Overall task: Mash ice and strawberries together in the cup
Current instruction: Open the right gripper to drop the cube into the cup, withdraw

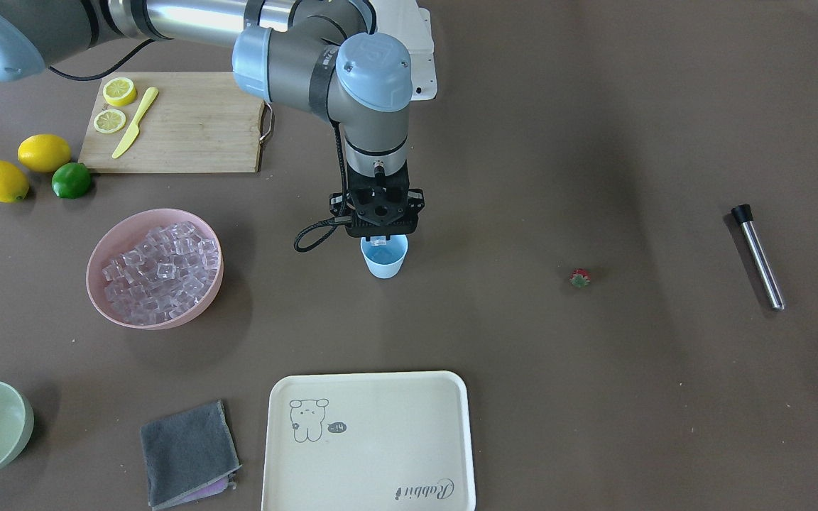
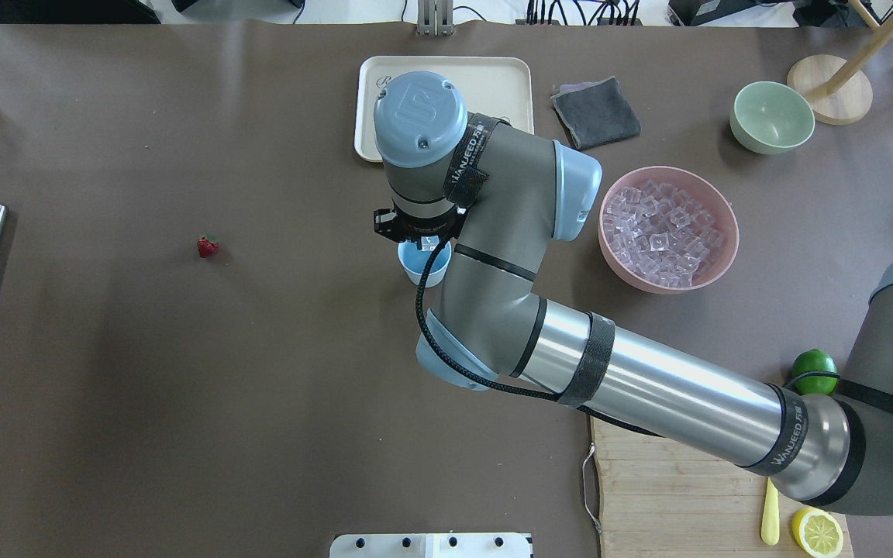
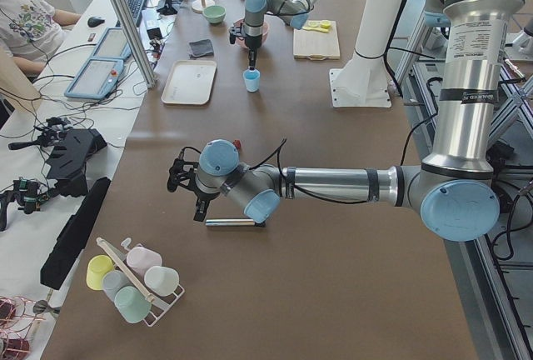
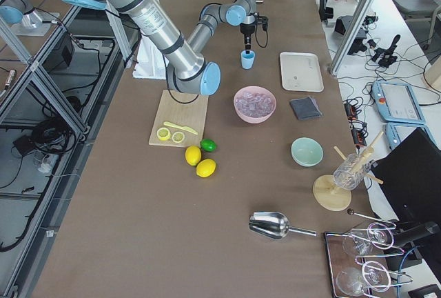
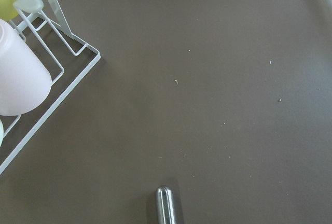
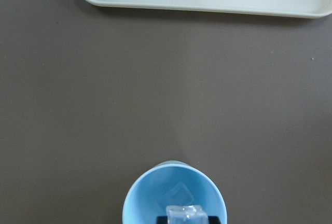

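Blue cup (image 6: 145,199) under right pincer (image 1: 381,240) | clamps ice cube (image 6: 185,214) (wrist view only) | left pincer (image 3: 177,178): open, empty

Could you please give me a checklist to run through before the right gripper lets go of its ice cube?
1. Grip on the ice cube: ok; it sits between the fingers of the right gripper.
2. Gripper centred over the cup: ok; in the wrist view the held cube lies inside the rim's outline.
3. Cup upright on the table: ok.
4. Room in the cup: ok; only one loose cube seems to lie at the bottom.
5. The strawberry in the cup: not ok; it lies on the table, well apart.
6. The muddler picked up: not ok; it lies flat on the table.
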